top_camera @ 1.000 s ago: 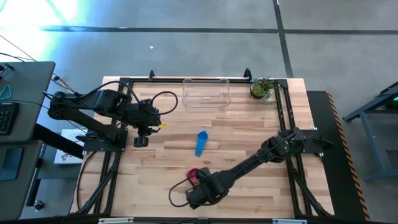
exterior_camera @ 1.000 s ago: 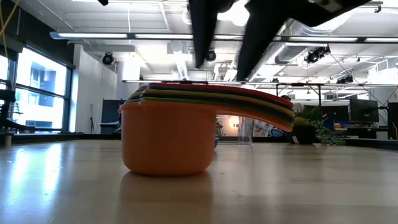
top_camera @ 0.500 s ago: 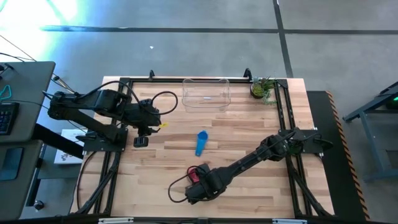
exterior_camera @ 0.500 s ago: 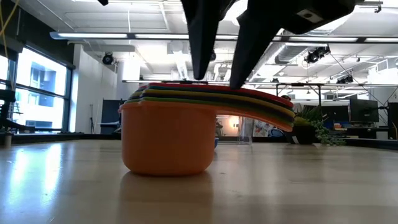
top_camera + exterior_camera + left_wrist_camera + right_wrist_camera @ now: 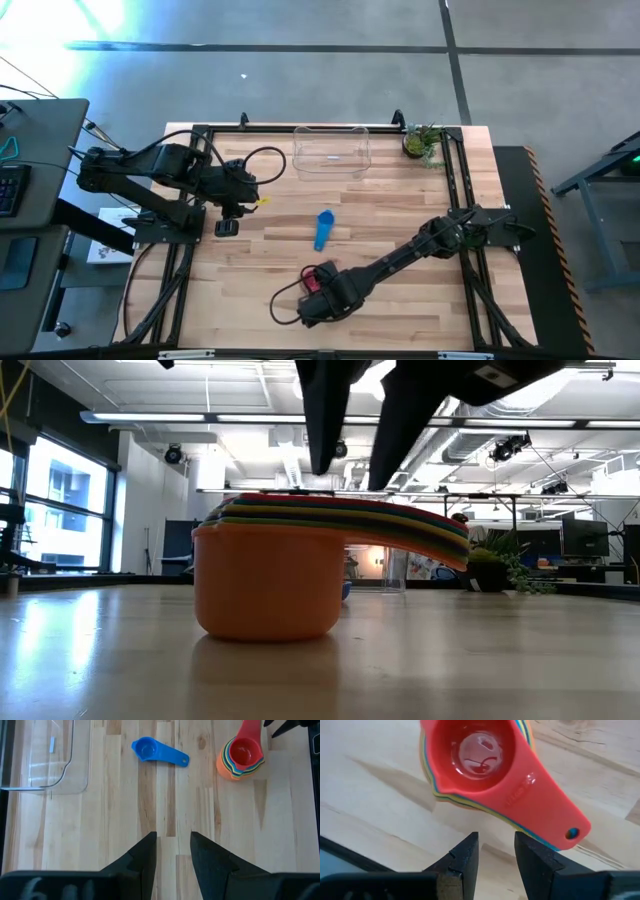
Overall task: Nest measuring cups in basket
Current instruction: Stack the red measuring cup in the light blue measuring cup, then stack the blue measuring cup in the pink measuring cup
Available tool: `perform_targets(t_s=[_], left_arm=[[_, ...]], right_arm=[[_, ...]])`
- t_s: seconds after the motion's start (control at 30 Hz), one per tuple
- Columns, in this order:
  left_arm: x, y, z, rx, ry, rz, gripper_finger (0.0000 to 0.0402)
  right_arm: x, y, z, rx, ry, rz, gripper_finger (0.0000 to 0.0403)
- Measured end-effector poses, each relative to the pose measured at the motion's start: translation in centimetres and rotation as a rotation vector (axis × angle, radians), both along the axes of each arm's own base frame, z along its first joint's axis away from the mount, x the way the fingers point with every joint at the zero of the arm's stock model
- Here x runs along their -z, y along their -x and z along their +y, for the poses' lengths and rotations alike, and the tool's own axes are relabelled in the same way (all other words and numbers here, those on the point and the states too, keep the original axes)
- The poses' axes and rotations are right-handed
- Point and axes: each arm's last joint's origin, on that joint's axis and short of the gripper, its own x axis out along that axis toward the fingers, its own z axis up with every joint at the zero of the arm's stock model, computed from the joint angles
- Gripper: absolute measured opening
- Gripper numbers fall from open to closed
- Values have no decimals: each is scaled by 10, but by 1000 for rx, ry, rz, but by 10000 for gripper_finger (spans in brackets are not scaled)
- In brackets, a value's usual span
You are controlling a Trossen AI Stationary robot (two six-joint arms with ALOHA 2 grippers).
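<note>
A pale butcher-block wooden tabletop (image 5: 380,215) stands on a grey concrete floor (image 5: 300,80) crossed by dark seams. Beyond it lies an open hall with tall bright windows (image 5: 55,510), a white ceiling hung with long strip lights (image 5: 200,418) and exposed ducts, and dark computer monitors (image 5: 585,538) beside leafy green plants (image 5: 510,565)

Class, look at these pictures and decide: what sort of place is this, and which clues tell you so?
Probably a robotics lab or workshop hall: a wooden worktable framed for two robot arms, a bare concrete floor around it, and exposed ceiling ducts over an open room with monitors.
</note>
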Motion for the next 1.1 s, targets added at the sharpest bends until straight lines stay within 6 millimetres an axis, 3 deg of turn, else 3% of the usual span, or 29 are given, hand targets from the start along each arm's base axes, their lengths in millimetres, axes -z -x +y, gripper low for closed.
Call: perform_targets(t_s=[0.37,0.5,0.67,1.1], left_arm=[[0,0,0,0,0,1,111],[0,1,0,0,-1,6,111],[1,2,0,-13,4,19,111],[-2,15,2,-91,40,39,111]], right_arm=[[-6,-2,-1,-40,29,-41,119],[-24,-4,-9,-45,63,-106,119],[-48,-7,-28,-94,129,-135,119],[-91,-2,-104,-264,210,-96,119]])
